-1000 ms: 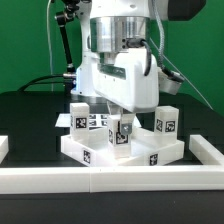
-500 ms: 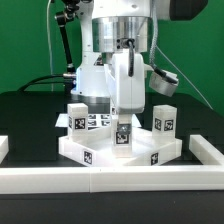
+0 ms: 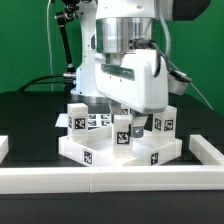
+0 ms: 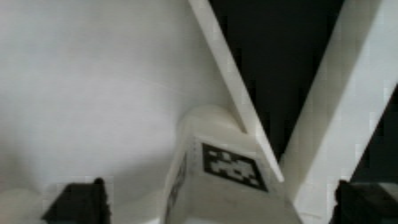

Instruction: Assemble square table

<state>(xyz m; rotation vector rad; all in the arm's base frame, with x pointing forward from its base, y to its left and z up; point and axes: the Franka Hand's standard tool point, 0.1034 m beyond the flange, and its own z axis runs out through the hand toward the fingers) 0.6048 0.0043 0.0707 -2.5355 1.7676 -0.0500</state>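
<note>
Four legs stand upright on the white square slab (image 3: 120, 150), which lies on the black counter (image 3: 30, 115) just behind the long white rail (image 3: 110, 181): one leg (image 3: 78, 117) at the slab's corner toward the exterior view's left, a middle leg (image 3: 123, 130) directly beneath the claw (image 3: 128, 108), a third (image 3: 166, 122) at the corner toward the exterior view's right, and a fourth at the back corner, partly hidden behind the claw. The claw hangs spread wide over the middle leg, fingertips (image 4: 75, 200) clear of it on both sides, pinching nothing. By my reading all four legs are placed, and whether the standing legs are fully seated cannot be told.
</note>
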